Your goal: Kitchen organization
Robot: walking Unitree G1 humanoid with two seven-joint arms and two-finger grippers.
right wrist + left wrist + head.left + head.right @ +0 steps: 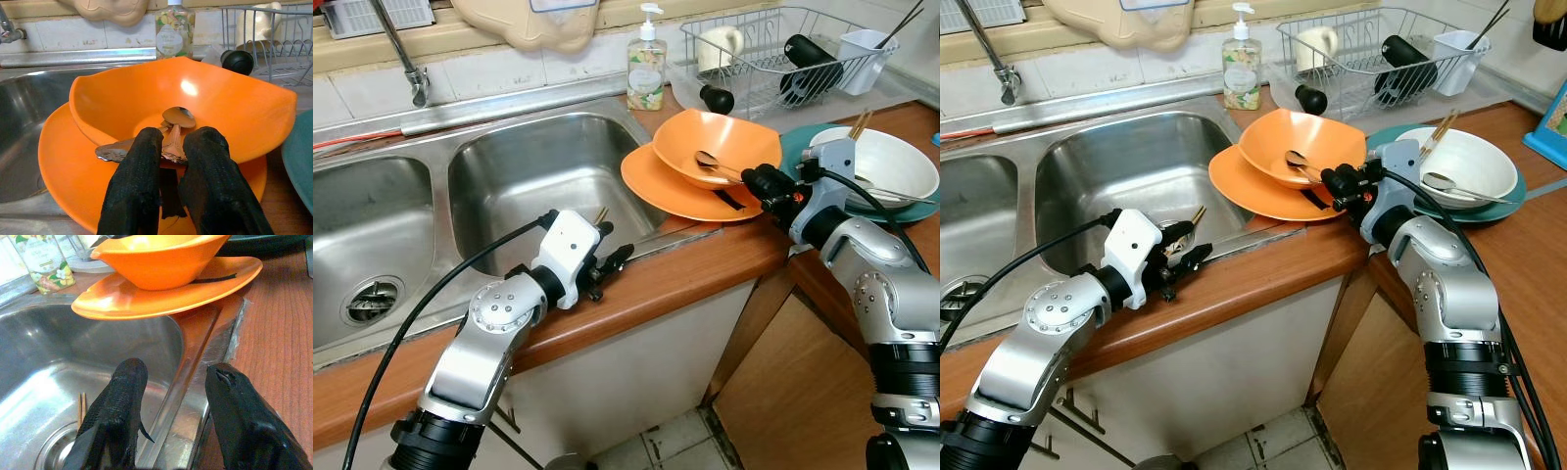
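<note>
An orange bowl (724, 137) sits on an orange plate (656, 181) on the wooden counter, right of the sink. A metal spoon (178, 116) lies inside the bowl, its handle reaching over the near rim. My right gripper (173, 142) is at that rim, shut on the spoon's handle. A second flat metal handle (112, 152) lies beside it. My left gripper (176, 372) hovers open over the front right edge of the right sink basin (538, 176), holding nothing. A pair of chopsticks (80, 409) lies in the basin near its drain.
A white bowl (891, 162) with chopsticks and a utensil rests on a teal plate (798, 142) at the right. Behind stand a wire dish rack (783, 49) with cups, a soap bottle (647, 69) and the tap (411, 78). A second basin (362, 245) lies left.
</note>
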